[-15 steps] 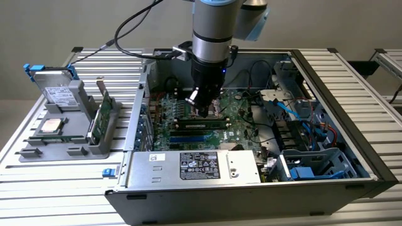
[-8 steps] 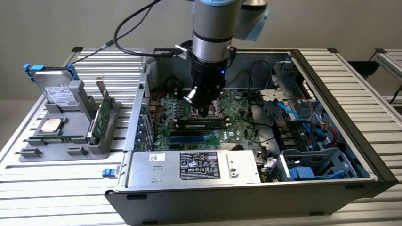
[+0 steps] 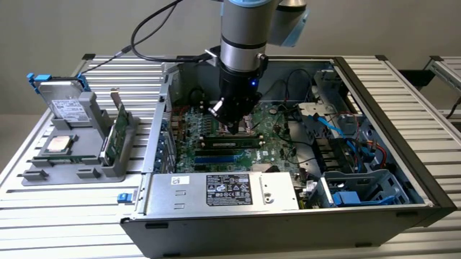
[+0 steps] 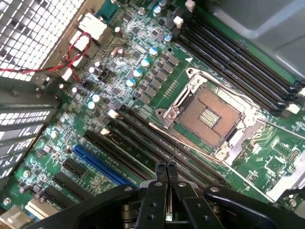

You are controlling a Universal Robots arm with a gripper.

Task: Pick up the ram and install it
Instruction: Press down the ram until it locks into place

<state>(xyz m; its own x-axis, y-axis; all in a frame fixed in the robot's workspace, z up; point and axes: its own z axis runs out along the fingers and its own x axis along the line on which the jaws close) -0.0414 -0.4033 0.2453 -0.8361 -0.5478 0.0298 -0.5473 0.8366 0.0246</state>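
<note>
Hovering at the centre of the exterior view, the gripper is hanging with its fingers pressed together and gripping nothing — just above the ram, which is lying seated in a motherboard slot inside the open computer case.

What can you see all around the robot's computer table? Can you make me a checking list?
Surface: slatted metal table, with an open computer case on it.
Job's things: ram looks seated in a motherboard slot, below the pincer.
Clutter: gray holder at the exterior view's left, with hard drive, processor chip and expansion card.
Grippers: pincer shut, holding nothing, over the memory slots.
Cables: blue cables inside the case; black cable to the arm.
Surroundings: second slatted table at the exterior view's right.
</note>
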